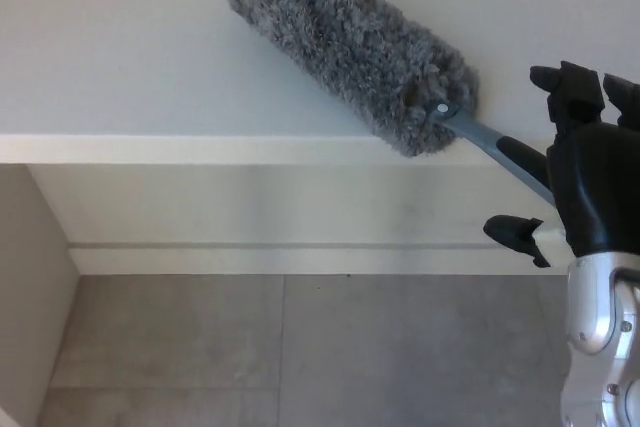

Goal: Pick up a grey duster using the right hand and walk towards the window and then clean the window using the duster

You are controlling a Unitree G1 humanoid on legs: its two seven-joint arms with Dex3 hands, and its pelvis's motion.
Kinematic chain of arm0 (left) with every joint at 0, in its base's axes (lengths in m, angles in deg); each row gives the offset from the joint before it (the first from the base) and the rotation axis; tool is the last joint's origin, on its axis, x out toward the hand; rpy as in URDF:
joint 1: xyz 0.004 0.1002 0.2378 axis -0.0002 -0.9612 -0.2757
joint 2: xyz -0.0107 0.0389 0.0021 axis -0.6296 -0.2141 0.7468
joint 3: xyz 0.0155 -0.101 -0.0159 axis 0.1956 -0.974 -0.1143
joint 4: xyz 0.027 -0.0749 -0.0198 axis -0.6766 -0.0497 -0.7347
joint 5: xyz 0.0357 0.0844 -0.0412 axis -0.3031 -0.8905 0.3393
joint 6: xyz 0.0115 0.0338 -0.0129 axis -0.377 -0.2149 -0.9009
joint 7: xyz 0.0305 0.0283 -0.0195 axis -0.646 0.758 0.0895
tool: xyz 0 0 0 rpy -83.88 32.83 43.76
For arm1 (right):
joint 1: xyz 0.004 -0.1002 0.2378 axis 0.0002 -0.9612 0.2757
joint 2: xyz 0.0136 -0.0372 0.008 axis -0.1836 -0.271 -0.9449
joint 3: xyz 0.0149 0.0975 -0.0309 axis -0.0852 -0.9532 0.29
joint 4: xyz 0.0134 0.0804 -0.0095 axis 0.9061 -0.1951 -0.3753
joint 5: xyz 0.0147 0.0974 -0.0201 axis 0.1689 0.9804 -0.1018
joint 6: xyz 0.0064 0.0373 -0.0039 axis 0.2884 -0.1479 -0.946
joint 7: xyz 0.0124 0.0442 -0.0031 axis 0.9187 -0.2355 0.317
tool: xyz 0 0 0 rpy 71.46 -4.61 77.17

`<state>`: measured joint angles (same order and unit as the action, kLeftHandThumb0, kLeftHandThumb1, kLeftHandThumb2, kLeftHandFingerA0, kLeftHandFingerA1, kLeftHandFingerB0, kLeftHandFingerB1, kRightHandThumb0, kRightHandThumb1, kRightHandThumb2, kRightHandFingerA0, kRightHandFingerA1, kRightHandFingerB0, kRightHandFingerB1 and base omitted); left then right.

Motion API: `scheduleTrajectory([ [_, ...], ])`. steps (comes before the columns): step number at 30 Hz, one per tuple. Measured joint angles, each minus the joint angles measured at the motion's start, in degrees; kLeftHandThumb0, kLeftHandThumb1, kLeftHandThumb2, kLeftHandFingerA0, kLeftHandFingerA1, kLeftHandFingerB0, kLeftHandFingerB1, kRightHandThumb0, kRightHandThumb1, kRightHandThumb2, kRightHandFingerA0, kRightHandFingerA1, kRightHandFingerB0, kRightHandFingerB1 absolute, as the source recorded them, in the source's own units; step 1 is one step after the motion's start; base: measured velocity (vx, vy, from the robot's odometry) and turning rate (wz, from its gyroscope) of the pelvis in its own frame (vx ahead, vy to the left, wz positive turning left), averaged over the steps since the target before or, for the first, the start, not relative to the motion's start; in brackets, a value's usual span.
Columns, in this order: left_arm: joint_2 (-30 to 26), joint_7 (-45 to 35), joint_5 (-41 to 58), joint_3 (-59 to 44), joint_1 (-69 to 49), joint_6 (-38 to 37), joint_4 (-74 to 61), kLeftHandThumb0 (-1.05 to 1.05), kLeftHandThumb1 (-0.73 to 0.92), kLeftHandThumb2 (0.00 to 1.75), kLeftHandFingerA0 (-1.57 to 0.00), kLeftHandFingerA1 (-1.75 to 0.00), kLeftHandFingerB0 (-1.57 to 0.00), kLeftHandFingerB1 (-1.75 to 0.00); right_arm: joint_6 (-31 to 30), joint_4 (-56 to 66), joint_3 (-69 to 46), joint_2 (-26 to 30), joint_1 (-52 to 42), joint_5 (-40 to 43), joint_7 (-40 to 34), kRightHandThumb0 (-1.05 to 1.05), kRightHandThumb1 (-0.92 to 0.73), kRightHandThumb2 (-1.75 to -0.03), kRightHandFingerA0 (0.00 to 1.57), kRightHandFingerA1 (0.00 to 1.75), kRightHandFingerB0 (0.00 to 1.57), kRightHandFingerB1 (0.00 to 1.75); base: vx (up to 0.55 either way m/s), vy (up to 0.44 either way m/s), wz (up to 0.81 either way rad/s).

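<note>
Grey fluffy microfibre duster (345, 42) lies diagonally on the white desk (120, 67), its dark plastic handle (500, 152) projecting past the front edge over the tiled floor (300, 347). The black right hand (570, 182) is around the handle with fingers spread, thumb below, nothing yet gripped. Risk: closing off-centre may push the overhanging handle sideways or lever it down, pivoting the duster off the desk. The left hand is not visible.

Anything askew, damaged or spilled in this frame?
Only the grey duster: it lies diagonally on the white ledge with its handle sticking out past the edge. The open right hand is at the handle. Nothing looks damaged or spilled.
</note>
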<state>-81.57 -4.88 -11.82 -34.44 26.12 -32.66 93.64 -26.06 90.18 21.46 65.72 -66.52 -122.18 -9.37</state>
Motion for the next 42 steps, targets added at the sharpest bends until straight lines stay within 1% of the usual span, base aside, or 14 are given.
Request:
scheduleTrajectory([
  [7,0.07,0.01,0.18,0.04,-0.76,-2.13,0.57,0.12,0.55,1.13,-0.94,-1.12,-0.8,-0.9,-5.98,-6.51,2.12,0.13,3.78,-2.19,1.04,-0.77,-0.29,-0.5,0.0,0.56,0.04,0.79,0.0,0.0,0.0],
  [8,0.08,0.01,0.19,0.08,-0.83,-2.37,0.88,0.13,0.55,1.14,-0.97,-1.15,-0.82,-0.92,-6.53,-7.22,2.35,0.29,4.02,-2.21,1.09,-0.78,-0.22,-0.64,0.0,0.6,0.11,0.72,0.0,0.0,0.0],
  [10,0.08,0.01,0.24,0.03,-0.89,-2.74,1.36,0.13,0.54,1.15,-0.97,-1.15,-0.83,-0.93,-7.28,-8.17,2.75,0.62,4.39,-2.2,1.1,-0.76,-0.3,-0.51,0.0,0.62,0.09,0.78,0.0,0.0,0.0],
  [13,0.08,0.01,0.39,-0.02,-0.88,-3.06,1.85,0.13,0.54,1.13,-0.95,-1.13,-0.81,-0.92,-8.41,-9.42,3.54,1.23,5.09,-2.15,1.09,-0.81,-0.22,-0.65,0.0,0.64,0.13,0.75,0.0,0.0,0.0],
  [14,0.08,0.01,0.45,-0.05,-0.88,-3.08,1.92,0.11,0.55,1.1,-0.94,-1.08,-0.8,-0.9,-8.68,-9.55,3.71,1.35,5.19,-2.11,1.09,-0.83,-0.31,-0.51,0.0,0.67,0.08,0.87,0.0,0.0,0.0],
  [21,0.04,-0.02,0.87,-0.07,-0.84,-3.53,2.28,0.11,0.54,1.12,-0.95,-1.13,-0.82,-0.92,-9.81,-11.43,5.44,2.11,6.27,-1.92,0.52,-0.86,-0.33,-0.51,0.0,0.9,0.2,0.85,0.0,0.0,0.0],
  [22,0.04,-0.13,1.07,-0.03,-0.89,-3.54,2.2,0.12,0.53,1.14,-0.98,-1.14,-0.84,-0.93,-9.9,-12.19,6.01,2.43,6.56,-1.91,-0.01,-0.86,-0.24,-0.7,0.02,0.77,0.23,0.82,0.0,0.0,0.0],
  [24,0.06,-0.14,1.2,0.09,-1.01,-3.54,2.14,0.12,0.53,1.15,-0.99,-1.15,-0.84,-0.93,-9.88,-13.36,6.49,2.93,7.06,-1.81,-0.91,-0.85,-0.24,-0.71,0.0,0.75,0.22,0.84,0.0,0.0,0.0],
  [25,0.08,-0.16,1.3,0.14,-1.06,-3.55,2.13,0.11,0.53,1.15,-0.98,-1.17,-0.83,-0.93,-9.87,-14.32,6.8,3.39,7.36,-1.65,-1.64,-0.76,-0.34,-0.57,0.0,0.85,0.16,0.91,0.0,0.0,0.0],
  [26,0.09,-0.15,1.32,0.21,-1.11,-3.56,2.11,0.11,0.53,1.16,-1.02,-1.18,-0.84,-0.94,-9.86,-14.73,6.92,3.59,7.46,-1.53,-2.01,-0.73,-0.3,-0.68,0.0,0.76,0.21,0.8,0.0,0.0,0.0],
  [34,0.13,-0.15,1.65,0.28,-1.43,-5.34,3.31,0.11,0.54,1.14,-0.97,-1.18,-0.83,-0.94,-7.49,-20.31,5.97,6.19,11.04,2.02,-7.75,-0.52,-0.24,-0.78,0.0,1.02,0.23,0.95,0.0,0.0,0.0],
  [38,0.1,-0.07,1.61,0.56,-1.33,-6.26,4.03,0.12,0.54,1.12,-1.03,-1.13,-0.84,-0.93,-5.61,-24.41,5.76,7.72,12.69,4.08,-11.32,-0.23,0.01,-1.16,0.04,1.07,0.26,0.96,0.0,0.0,0.0],
  [39,0.08,-0.07,1.61,0.6,-1.29,-6.26,4.14,0.12,0.53,1.12,-1.01,-1.11,-0.85,-0.92,-5.22,-25.23,5.74,7.99,12.83,4.54,-12.0,0.04,0.24,-1.34,0.14,0.95,0.3,0.9,0.0,0.0,0.0],
  [42,0.06,-0.05,1.59,0.73,-1.21,-6.29,4.93,0.09,0.56,1.09,-1.01,-1.12,-0.85,-0.92,-3.82,-27.86,5.74,8.68,13.06,6.21,-14.55,0.11,0.23,-1.44,0.22,0.98,0.31,0.88,0.0,0.0,0.0],
])
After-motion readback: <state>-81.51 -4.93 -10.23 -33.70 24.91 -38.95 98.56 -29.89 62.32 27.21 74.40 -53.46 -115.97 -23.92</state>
